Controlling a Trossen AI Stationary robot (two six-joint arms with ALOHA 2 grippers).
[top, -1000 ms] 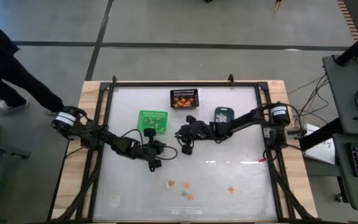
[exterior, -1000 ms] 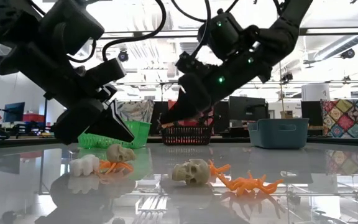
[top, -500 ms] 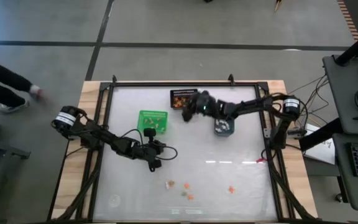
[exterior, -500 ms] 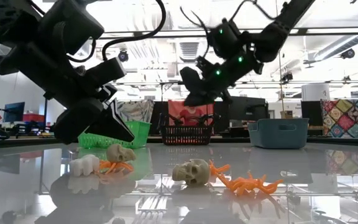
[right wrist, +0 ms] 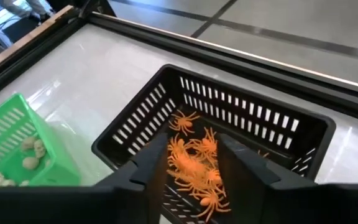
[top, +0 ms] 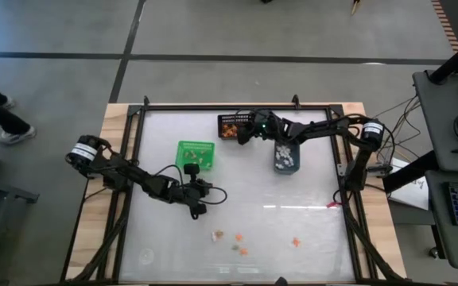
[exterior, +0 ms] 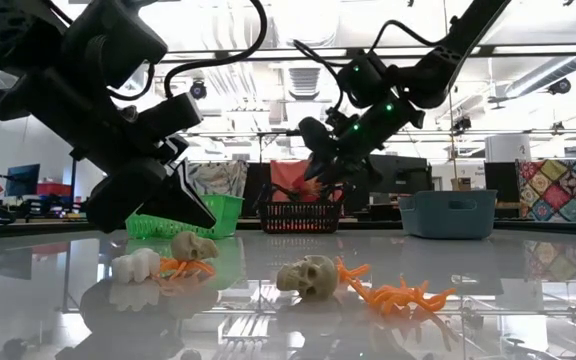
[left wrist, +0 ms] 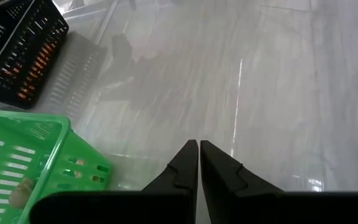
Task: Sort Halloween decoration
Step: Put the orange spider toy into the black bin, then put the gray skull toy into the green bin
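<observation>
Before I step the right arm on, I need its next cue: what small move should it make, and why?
Probably lift away and head back for more. The right gripper hangs open over the black mesh bin with nothing between its fingers, and orange spiders lie unsorted on the table.

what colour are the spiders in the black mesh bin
Orange; the spiders show best in the right wrist view, piled inside the black mesh bin.
</observation>
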